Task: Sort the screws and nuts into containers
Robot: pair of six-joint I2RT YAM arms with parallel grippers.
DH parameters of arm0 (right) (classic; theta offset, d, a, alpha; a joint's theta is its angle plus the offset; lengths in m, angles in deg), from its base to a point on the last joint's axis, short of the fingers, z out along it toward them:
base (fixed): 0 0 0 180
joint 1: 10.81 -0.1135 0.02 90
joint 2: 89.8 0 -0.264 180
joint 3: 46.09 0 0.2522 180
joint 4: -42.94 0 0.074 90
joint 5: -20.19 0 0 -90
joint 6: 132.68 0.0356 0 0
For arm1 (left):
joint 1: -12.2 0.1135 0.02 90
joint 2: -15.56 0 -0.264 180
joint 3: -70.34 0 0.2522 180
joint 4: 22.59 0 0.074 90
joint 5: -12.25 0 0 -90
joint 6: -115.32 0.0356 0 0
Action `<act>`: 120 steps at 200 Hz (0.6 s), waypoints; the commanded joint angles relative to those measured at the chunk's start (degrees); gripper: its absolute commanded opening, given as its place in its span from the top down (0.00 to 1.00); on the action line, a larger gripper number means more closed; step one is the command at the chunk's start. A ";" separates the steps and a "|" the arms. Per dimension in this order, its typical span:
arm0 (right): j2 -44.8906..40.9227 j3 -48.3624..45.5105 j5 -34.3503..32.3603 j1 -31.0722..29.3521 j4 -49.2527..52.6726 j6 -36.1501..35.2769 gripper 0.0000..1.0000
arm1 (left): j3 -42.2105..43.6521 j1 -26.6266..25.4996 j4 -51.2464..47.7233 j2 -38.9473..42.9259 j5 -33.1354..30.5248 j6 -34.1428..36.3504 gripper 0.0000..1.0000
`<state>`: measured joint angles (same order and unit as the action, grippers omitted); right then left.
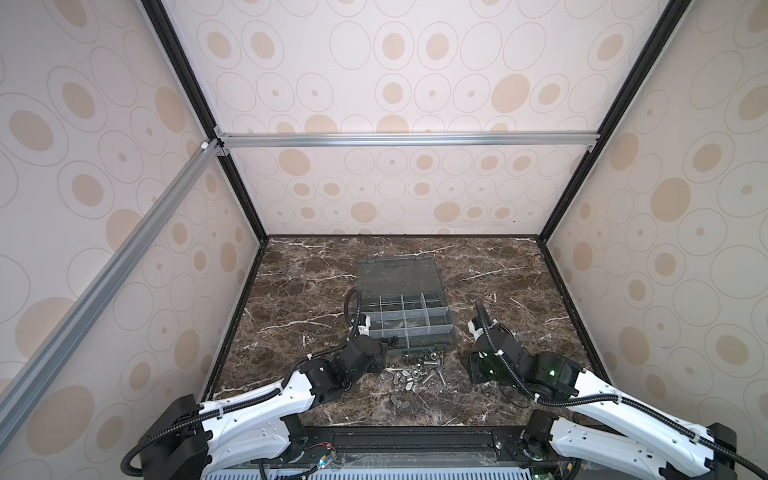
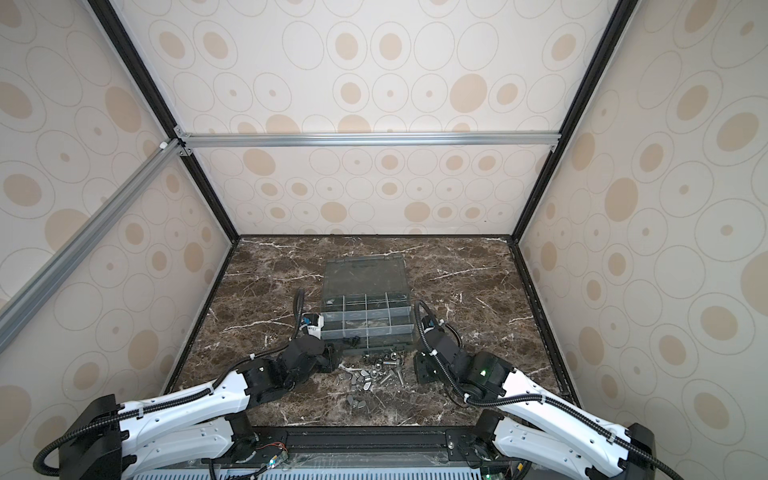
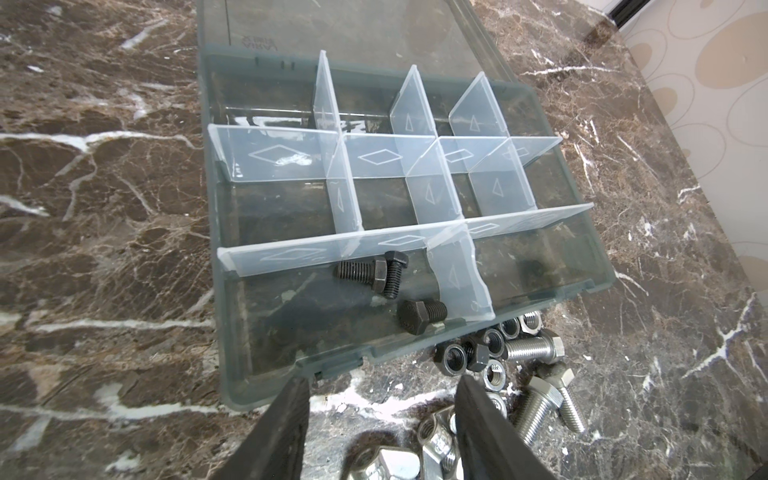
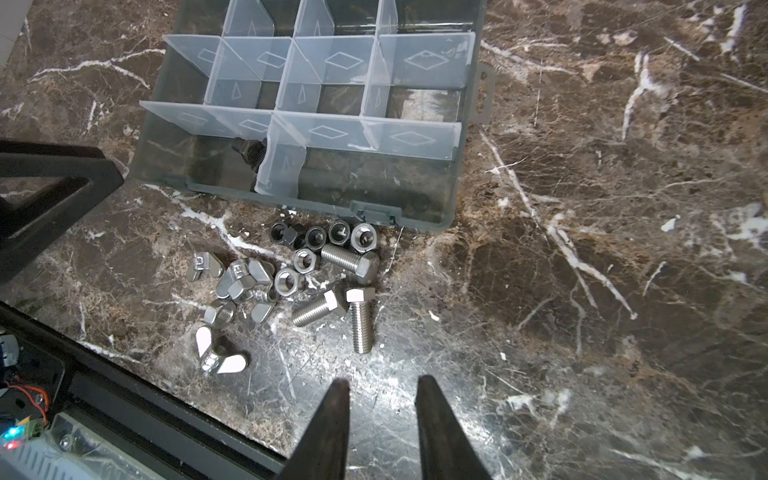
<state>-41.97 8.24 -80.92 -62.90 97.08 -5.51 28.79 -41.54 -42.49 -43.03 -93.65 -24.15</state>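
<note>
Grey organizer box (image 3: 257,374) on marble table (image 4: 582,291), lid (image 3: 374,25) open; embossed lettering (image 3: 255,41) on the lid reads reversed, not legible. Three dark screws (image 3: 386,278) lie in the front compartment on the left arm's side. Silver screws (image 4: 360,324), hex nuts (image 4: 305,259) and winged nuts (image 4: 216,357) lie loose just before the latch edge. Left gripper (image 3: 382,399) half spread, empty, over the pile; right gripper (image 4: 382,395) slightly parted, empty, above bare table
</note>
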 commanded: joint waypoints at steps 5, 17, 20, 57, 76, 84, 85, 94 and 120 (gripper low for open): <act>1.32 0.27 2.05 0.06 -0.66 0.27 0.69 | 1.26 0.22 0.59 2.50 -0.81 -2.58 0.43; 1.97 0.28 2.40 0.04 -0.57 0.51 0.69 | 1.89 0.17 0.53 3.37 -0.88 -2.99 0.43; 2.18 0.21 2.53 0.00 -0.63 0.53 0.69 | 1.99 0.20 0.51 3.64 -0.89 -3.09 0.43; 3.44 -1.16 4.58 -0.10 -2.57 1.71 0.69 | 3.68 0.17 0.41 5.97 -0.98 -4.14 0.43; 4.19 -1.80 5.31 -0.27 -3.41 2.52 0.69 | 4.24 0.19 0.32 6.57 -0.89 -4.54 0.43; 4.50 -2.08 5.47 -0.33 -3.73 2.77 0.69 | 4.40 0.19 0.31 6.58 -0.80 -4.67 0.43; 4.52 -2.12 5.48 -0.40 -3.77 2.80 0.69 | 4.40 0.20 0.37 6.61 -0.80 -4.67 0.43; 5.01 -2.51 5.58 -0.55 -4.16 3.07 0.69 | 4.50 0.21 0.40 6.59 -0.58 -4.75 0.42; 6.58 -3.04 5.35 -0.80 -4.39 3.27 0.69 | 4.98 0.21 0.94 6.34 -0.31 -5.02 0.42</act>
<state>-36.66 6.28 -75.72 -63.16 93.15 -3.65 33.16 -41.54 -42.38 -37.08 -93.56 -27.72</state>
